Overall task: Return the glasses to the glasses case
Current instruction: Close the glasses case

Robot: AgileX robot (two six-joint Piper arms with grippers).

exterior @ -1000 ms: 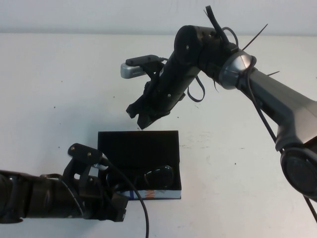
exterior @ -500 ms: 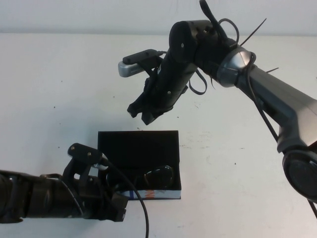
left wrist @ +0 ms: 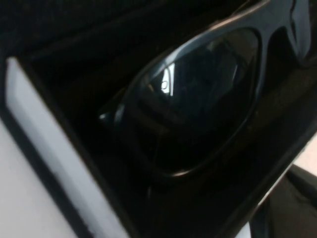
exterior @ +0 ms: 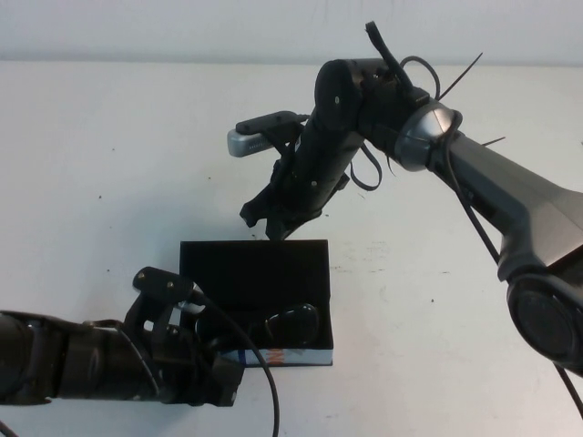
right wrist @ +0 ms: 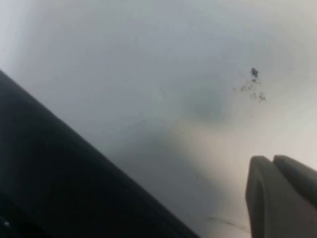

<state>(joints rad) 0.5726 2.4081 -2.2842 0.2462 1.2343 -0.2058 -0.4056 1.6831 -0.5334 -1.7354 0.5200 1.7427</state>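
Note:
The glasses case (exterior: 250, 273) lies open on the white table, its black lining up and its printed white front edge (exterior: 287, 356) toward me. The dark-framed glasses (exterior: 291, 322) lie inside, at the front right. The left wrist view shows one lens (left wrist: 198, 99) close up behind the case's white edge (left wrist: 49, 148). My left gripper (exterior: 217, 366) sits low at the case's front left corner. My right gripper (exterior: 273, 221) hovers just above the case's far edge, empty, its fingers (right wrist: 282, 198) pressed together over bare table.
The white table (exterior: 109, 164) has a few small dark specks (right wrist: 253, 74). The right arm's links and loose cables (exterior: 428, 118) reach over the far right. The left arm (exterior: 64, 369) lies along the near edge.
My right gripper has dropped a little and shifted right, toward the case's far edge. My left arm has crept slightly toward the near edge. The glasses and case have not moved.

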